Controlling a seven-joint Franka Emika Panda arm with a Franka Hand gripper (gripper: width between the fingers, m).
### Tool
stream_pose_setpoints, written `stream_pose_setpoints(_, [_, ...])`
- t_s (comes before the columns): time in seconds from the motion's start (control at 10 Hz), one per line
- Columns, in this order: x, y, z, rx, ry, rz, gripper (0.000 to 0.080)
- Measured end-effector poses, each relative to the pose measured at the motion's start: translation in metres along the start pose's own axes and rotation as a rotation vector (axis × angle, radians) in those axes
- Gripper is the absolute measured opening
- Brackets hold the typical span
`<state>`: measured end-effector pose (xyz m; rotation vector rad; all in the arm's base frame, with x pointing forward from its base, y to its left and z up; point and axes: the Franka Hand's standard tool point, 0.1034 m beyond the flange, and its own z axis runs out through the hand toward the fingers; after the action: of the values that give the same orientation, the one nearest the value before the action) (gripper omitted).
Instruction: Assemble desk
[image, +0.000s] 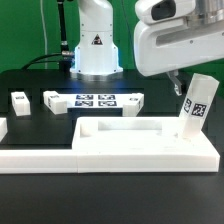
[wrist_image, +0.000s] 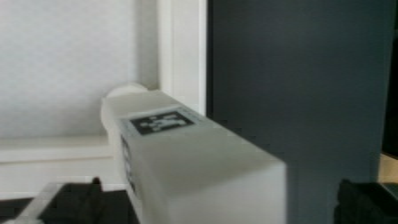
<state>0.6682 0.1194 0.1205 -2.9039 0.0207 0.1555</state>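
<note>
Exterior view: the tool (image: 178, 85) hangs with jaws spread around a tagged leg's upper end, gripping nothing. This leg stands tilted at the corner of the tabletop slab (image: 130, 137), on the exterior view's right. Three more legs lie well apart, beside the marker board (image: 95, 100).

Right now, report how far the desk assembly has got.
Done: the tabletop lies flat, and one leg stands tilted at its corner on the exterior view's right; seated or not, I cannot tell. In hand: nothing; the end effector hangs open around that leg's upper end. Left: three more legs sit loose beside the marker board.
</note>
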Motion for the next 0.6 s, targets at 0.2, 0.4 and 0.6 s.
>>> stream_pose_setpoints(0.2, [-0.001, 0.0051, 0.0031, -0.003, 0.017, -0.04, 0.0648])
stream_pose_setpoints(0.4, [-0.0012, 0.0042, 0.0038, -0.003, 0.016, -0.041, 0.0648])
stream_pose_setpoints(0.6, [-0.0008, 0.0056, 0.0034, -0.006, 0.018, -0.042, 0.0379])
